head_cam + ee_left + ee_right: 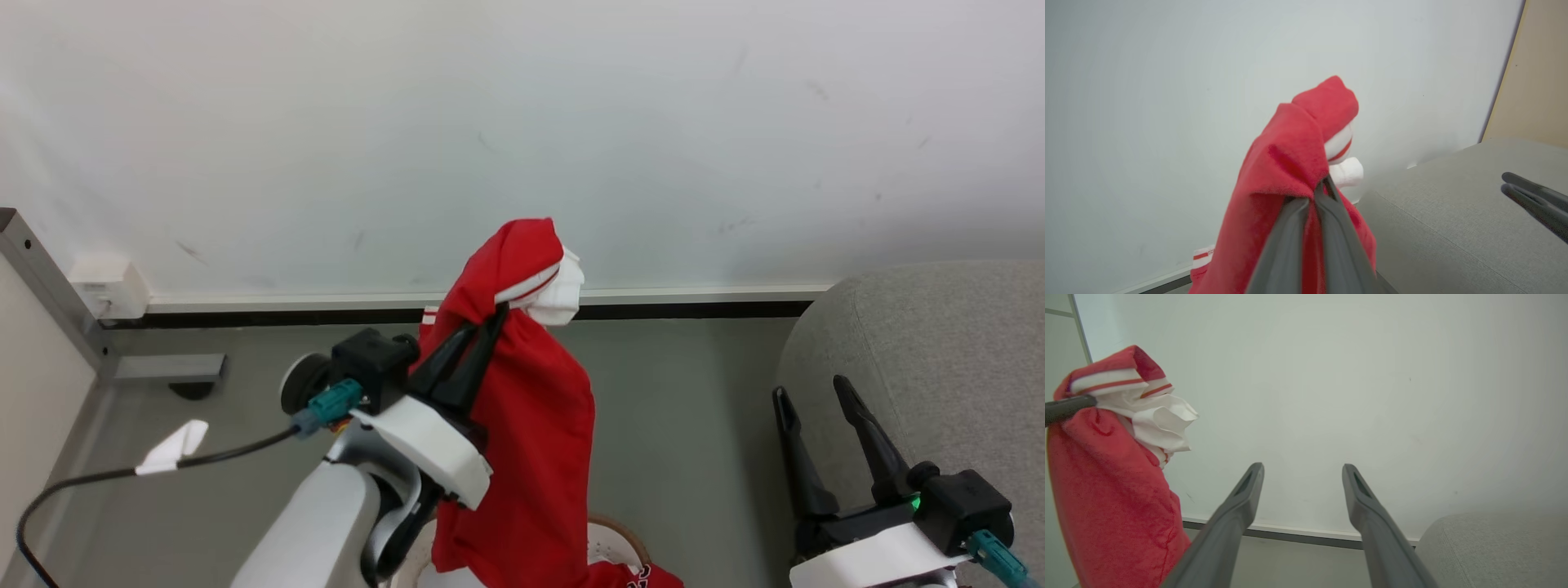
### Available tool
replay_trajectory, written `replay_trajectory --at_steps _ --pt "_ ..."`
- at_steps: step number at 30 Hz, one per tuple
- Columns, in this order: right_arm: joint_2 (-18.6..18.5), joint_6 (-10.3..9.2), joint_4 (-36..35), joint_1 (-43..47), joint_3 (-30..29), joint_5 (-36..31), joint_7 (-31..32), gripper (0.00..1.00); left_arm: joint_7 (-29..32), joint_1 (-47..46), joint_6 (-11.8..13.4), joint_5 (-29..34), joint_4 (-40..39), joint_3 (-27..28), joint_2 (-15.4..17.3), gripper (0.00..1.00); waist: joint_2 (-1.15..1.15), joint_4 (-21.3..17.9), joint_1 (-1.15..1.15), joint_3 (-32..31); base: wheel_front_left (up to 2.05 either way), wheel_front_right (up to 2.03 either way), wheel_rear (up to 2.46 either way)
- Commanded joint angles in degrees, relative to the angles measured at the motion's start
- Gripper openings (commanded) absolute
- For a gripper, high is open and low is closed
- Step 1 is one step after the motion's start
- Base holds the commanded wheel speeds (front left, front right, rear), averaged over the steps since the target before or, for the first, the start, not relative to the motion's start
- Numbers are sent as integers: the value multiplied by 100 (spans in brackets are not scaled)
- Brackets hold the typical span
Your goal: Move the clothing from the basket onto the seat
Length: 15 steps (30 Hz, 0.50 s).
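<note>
Dangling clothing (red) over basket

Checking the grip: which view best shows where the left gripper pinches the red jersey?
The head view: the left gripper is shut on the red jersey just under its bunched top, the rest hanging down. The left wrist view shows the pinch close up; the right wrist view, one finger at the jersey's edge.

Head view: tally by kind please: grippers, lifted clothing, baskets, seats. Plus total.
grippers: 2 (left gripper, right gripper)
clothing, lifted: 1
basket: 1
seat: 1
total: 5
</note>
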Motion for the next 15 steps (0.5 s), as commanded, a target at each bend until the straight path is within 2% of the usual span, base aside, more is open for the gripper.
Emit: replay_trajectory --at_steps 1,7,15 --pt "12 -12 -27 100 63 69 3 100 129 -117 40 -69 -258 60 62 0 0 -16 1 -15 0 0 0" --pt "-15 -12 -96 117 370 178 1 100 419 -147 170 -173 -919 140 88 0 0 -65 1 -41 0 0 0" --pt "-230 -12 -179 -2 1061 459 0 100 503 -61 262 -202 -1169 61 41 0 0 -54 1 -15 0 0 0"
